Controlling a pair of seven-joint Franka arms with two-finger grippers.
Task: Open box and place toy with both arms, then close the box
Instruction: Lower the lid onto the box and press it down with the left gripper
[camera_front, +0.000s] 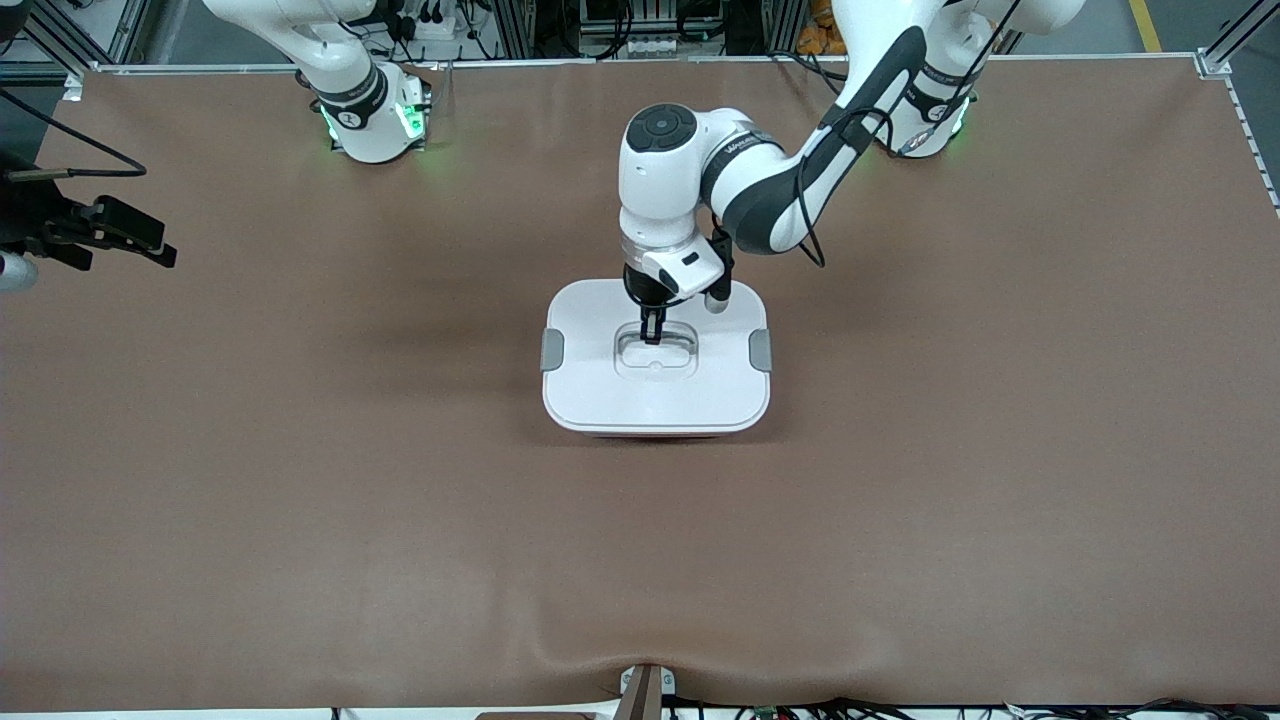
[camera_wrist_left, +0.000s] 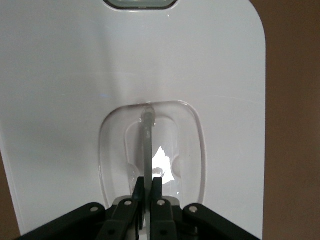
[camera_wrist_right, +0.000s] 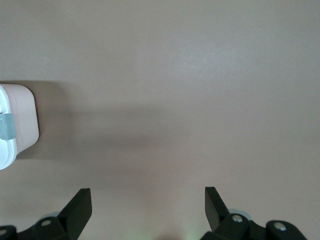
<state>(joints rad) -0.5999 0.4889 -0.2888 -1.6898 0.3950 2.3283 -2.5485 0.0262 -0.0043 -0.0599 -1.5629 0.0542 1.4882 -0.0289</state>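
In the middle of the brown desk (camera_front: 300, 520) sits the box (camera_front: 655, 395), its white lid on. The left gripper (camera_front: 651, 335) is straight above it, reaching down into the dip in the lid. Its fingers (camera_wrist_left: 156, 187) are pinched tight on the thin handle bar (camera_wrist_left: 147, 145) that runs across that dip.

All around the box the desk is bare — lots of room toward both ends and toward the front camera. A grey clip (camera_front: 552, 349) sits on one short side of the box and another clip (camera_front: 760, 350) on the other side, both free of the gripper.

The right gripper (camera_wrist_right: 147, 207) waits over bare desk at the right arm's end, its fingers spread wide with nothing between them. In the front view only a dark piece of it pokes in at the edge. The right wrist view shows more — a corner of the box with one clip, well apart from that gripper.

The left wrist view shows the grip up close, which the arm partly hides in the front view. The tub shows only as a thin line under the lid in the front view. What is inside the box cannot be seen.
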